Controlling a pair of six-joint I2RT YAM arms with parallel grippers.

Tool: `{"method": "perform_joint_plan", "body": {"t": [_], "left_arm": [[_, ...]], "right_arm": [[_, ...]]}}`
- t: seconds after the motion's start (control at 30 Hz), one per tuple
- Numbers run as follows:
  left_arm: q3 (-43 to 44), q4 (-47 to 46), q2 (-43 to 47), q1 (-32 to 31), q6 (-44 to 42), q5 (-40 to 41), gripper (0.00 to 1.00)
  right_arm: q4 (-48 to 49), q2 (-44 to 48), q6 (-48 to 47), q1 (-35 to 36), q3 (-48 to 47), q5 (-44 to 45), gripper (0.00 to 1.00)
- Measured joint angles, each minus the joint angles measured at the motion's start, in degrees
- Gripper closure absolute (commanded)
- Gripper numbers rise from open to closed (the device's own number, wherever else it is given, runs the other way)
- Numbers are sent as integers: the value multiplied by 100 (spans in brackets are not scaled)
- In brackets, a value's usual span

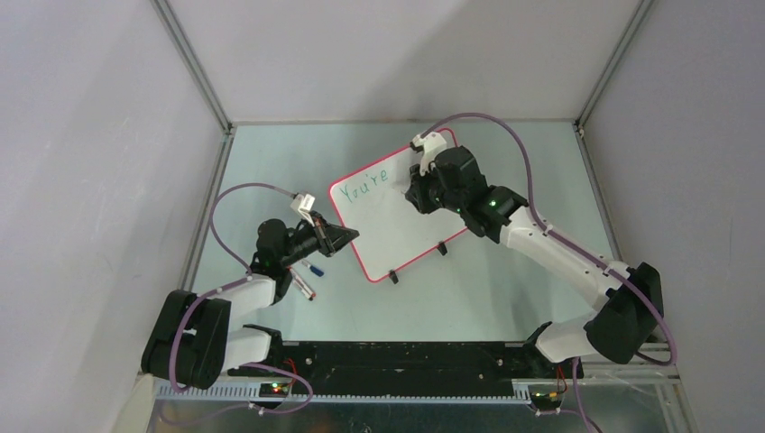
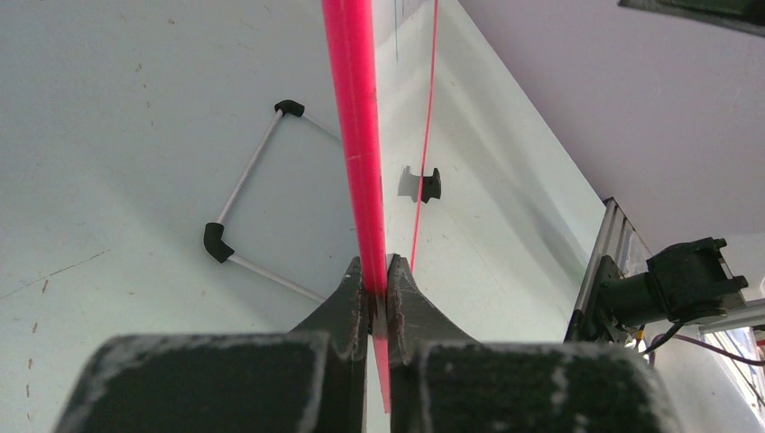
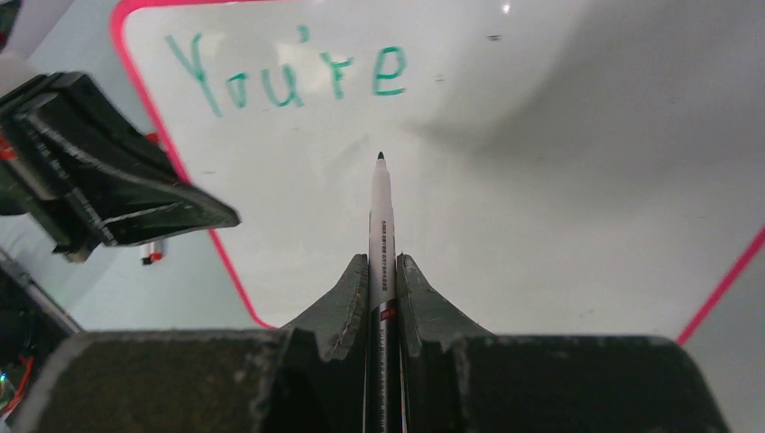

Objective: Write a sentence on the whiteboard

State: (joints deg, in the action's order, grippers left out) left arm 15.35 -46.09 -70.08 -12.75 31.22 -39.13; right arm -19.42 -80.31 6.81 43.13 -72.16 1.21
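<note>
The whiteboard (image 1: 406, 230) lies tilted on the table, white with a red-pink rim, and "You're" (image 1: 365, 187) is written on it in green. My left gripper (image 1: 347, 236) is shut on the board's rim (image 2: 356, 126) midway along its left edge, seen edge-on between the jaws (image 2: 376, 271). My right gripper (image 3: 382, 262) is shut on a slim white marker (image 3: 382, 225). The marker's dark tip (image 3: 380, 158) points at the board (image 3: 541, 180) just below the word (image 3: 289, 77). Whether the tip touches the surface I cannot tell.
Three loose markers lie on the table beside my left arm, one blue-capped (image 1: 313, 268), one with a red end (image 1: 302, 287) and one with a black end. Two black clip feet (image 1: 394, 278) (image 1: 443, 247) sit on the board's near edge. Grey walls enclose the table on three sides.
</note>
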Motion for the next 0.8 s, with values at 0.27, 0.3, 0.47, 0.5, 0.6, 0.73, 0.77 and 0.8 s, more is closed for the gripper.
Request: {"method": "perform_joint_plan", "body": {"t": [0.27,0.3,0.47,0.5,0.6,0.73,0.77,0.8], "left_arm": [[2,2,0,-2,0,2,98],[2,2,2,-2,0,2,97],[2,46,46,-33,-7,50,98],[2,63,59,-48,-9,74,97],[2,107,98,-87,-24,131,97],[2,155,136,-118,-35,181,97],[2,166,142,-127,-35,195,97],[2,173,149,-136,-37,203,97]], "right_arm": [[-61,-2,26,-420,-109,42,100],[-90,-11,52,-452,-157,-4,100],[-173,-107,179,-656,-442,-267,100],[-186,-122,197,-688,-483,-302,100],[-243,-188,223,-774,-612,-369,100],[-295,-251,256,-800,-658,-531,100],[-315,-267,260,-800,-660,-590,100],[-341,-282,262,-800,-660,-647,100]]}}
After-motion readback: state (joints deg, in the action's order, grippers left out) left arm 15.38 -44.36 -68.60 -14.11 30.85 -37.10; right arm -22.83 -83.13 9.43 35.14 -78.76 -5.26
